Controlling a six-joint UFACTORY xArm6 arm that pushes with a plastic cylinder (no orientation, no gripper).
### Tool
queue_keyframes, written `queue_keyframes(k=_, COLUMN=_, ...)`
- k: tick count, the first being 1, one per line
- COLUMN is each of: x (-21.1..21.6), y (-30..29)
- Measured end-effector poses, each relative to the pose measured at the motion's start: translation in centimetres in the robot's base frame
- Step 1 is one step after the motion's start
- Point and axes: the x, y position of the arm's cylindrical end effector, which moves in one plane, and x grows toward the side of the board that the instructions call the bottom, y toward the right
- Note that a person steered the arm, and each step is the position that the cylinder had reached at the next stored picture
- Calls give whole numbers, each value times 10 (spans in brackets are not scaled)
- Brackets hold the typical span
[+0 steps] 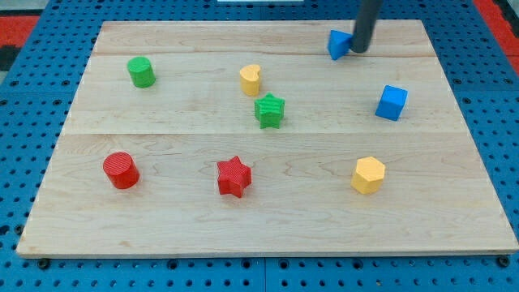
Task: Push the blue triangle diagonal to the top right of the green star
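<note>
Because the desk [454, 162] carries eight small blocks, I take them from the view's left and weigh which could spoil the push. The green cylinder [141, 71] near the top left and the red cylinder [122, 170] lower down lie well apart from any path I would use. The red star [234, 176] sits low in the middle, also out of the way. The yellow heart-like block [250, 79] stands just above and left of the green star [270, 111], so a push that runs too far toward the view's left could drive the blue triangle [338, 44] into it, or into the star itself, and shift my reference. The triangle lies near the desk's top edge, up and to the right of the star but well apart from it. My tip [358, 50] rests against its right side, touching or very nearly. I have no pincer, only this rod, so there is nothing to clench or release. I judge the main risk lies in the triangle's slanted faces: an off-centre push could spin it and let it slip off my tip, or slide it toward the top edge. The yellow hexagon [368, 174] and blue cube [392, 102], farther right, would matter only if I swung wide below.
</note>
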Motion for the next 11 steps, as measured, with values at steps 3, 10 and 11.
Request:
queue_keyframes(k=3, x=-34, y=-28)
queue_keyframes(k=10, x=57, y=2)
queue_keyframes(k=11, x=64, y=-38)
